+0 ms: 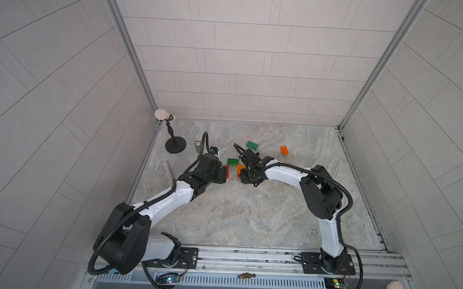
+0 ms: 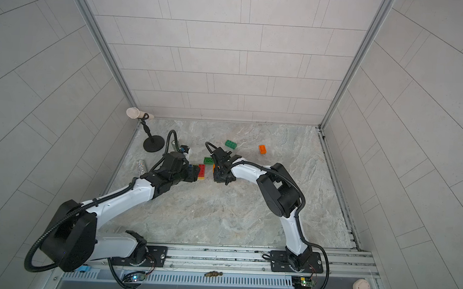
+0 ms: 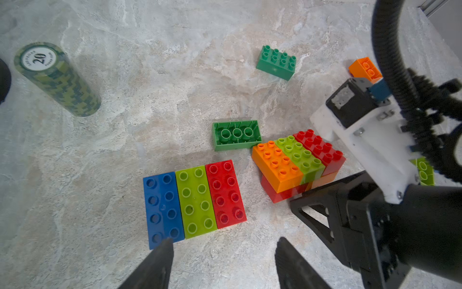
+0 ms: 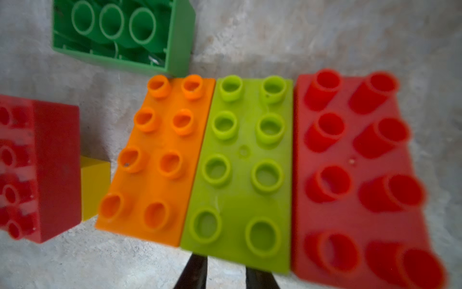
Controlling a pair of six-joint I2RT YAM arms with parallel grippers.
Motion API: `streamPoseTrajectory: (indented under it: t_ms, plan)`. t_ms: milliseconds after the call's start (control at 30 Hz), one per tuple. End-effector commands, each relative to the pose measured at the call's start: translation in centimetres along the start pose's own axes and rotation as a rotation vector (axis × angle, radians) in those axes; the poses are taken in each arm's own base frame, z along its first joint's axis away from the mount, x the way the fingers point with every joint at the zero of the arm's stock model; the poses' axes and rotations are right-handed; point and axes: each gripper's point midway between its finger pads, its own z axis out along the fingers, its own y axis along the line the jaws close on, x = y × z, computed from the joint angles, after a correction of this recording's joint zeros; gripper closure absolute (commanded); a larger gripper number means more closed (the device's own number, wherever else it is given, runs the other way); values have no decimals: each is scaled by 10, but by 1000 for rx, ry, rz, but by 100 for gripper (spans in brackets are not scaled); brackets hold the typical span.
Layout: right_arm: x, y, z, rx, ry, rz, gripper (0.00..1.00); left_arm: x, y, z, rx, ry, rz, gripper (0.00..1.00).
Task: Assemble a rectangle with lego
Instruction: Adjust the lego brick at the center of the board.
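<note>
The lego sits mid-table in two clusters. A two-layer block of plastic bricks (image 3: 297, 160), topped orange, lime and red side by side, lies just beside another topped blue, lime and red, with a narrow strip of table between them. The right gripper (image 4: 225, 265) is pinched almost closed at the end of the block's lime brick (image 4: 240, 162). Its tips vanish under that brick's edge, so I cannot tell whether they clamp anything. The left gripper (image 3: 225, 241) stands wide with nothing between its fingers, one fingertip (image 3: 165, 246) meeting the end of the blue brick (image 3: 162, 207). An upturned green brick (image 3: 236, 135) sits right at the block's orange corner. Farther off lie a dark green studded brick (image 3: 276, 62), a lone orange brick (image 3: 365, 68) and a green cylindrical stack of poker chips (image 3: 57, 77) on the grey marbled tabletop (image 1: 248, 219).
</note>
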Motion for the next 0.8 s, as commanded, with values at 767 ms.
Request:
streamPoseTrajectory:
  t_ms: [767]
  plan:
    - [-34, 11, -83, -98, 12, -82, 54, -29, 3, -12, -27, -73, 25, 30]
